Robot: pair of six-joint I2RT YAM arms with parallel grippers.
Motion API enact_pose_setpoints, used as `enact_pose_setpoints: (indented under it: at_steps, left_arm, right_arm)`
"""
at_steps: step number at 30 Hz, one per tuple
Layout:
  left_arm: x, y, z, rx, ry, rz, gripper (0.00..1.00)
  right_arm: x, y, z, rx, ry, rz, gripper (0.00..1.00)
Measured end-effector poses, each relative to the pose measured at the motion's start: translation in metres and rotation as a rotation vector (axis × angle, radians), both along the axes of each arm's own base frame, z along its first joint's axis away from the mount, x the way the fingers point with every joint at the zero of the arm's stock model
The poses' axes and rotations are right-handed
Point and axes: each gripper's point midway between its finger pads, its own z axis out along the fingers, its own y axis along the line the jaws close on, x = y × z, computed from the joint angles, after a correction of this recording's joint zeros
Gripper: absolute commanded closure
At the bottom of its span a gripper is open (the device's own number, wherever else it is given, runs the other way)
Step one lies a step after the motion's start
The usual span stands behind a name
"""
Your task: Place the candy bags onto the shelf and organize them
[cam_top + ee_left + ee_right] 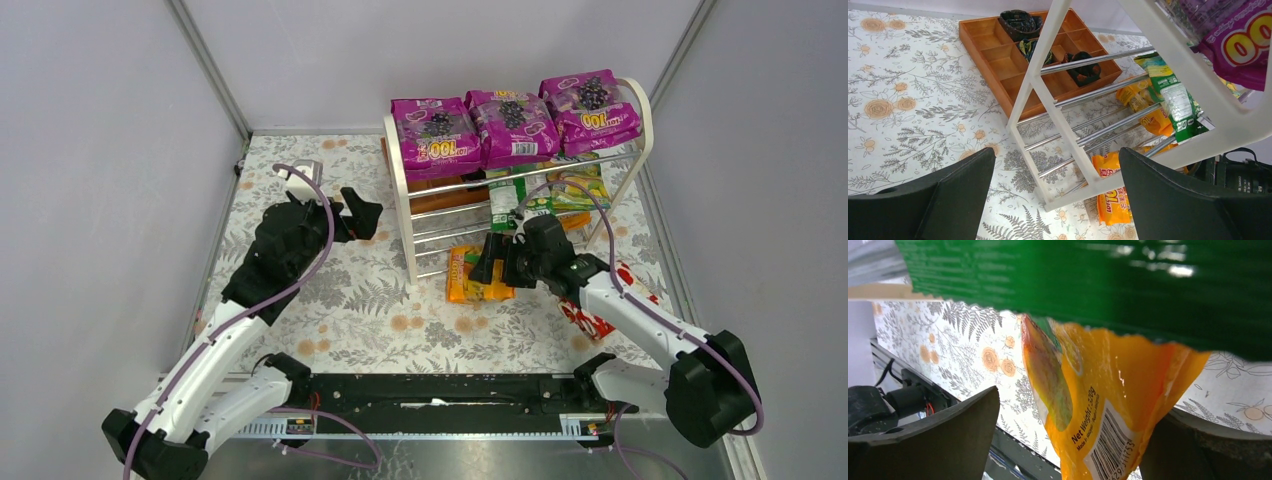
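Right gripper [489, 259]: jaws spread, pinching nothing. Glossy orange plastic candy bag [1108, 405] lies between them, long axis roughly along the fingers, at the foot of the white chrome-rodded shelf [400, 180]. Left gripper [358, 215] is also spread and farther off.

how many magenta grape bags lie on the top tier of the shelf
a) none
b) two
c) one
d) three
d: a left magenta bag, a middle magenta bag and a right magenta bag lie side by side on the top tier of the shelf.
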Motion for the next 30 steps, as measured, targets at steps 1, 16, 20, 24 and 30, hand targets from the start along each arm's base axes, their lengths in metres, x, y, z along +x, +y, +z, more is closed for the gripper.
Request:
enact_pose_setpoints:
  at_steps: [1,16,20,24,30]
  left_arm:
    - [0.0,0.0,-0.001,0.001,0.0,0.0,0.01]
    - [-0.001,0.001,-0.007,0.004,0.001,-0.001,0.01]
    - [-0.002,0.001,-0.005,0.001,-0.004,-0.001,0.01]
    - [-0.002,0.001,-0.003,-0.002,-0.01,-0.001,0.01]
    - [-0.002,0.001,-0.004,-0.002,-0.009,-0.001,0.01]
  right_arm:
    - [0.001,0.001,0.0,0.009,-0.002,-0.005,0.0]
    - [0.001,0.002,-0.024,0.29,0.061,-0.326,0.58]
    - [0.001,0.0,-0.018,0.361,0.055,-0.382,0.68]
    - [-0.003,-0.008,-0.017,0.444,0.068,-0.475,0.72]
    - [-0.009,-0.015,-0.025,0.618,0.125,-0.604,0.72]
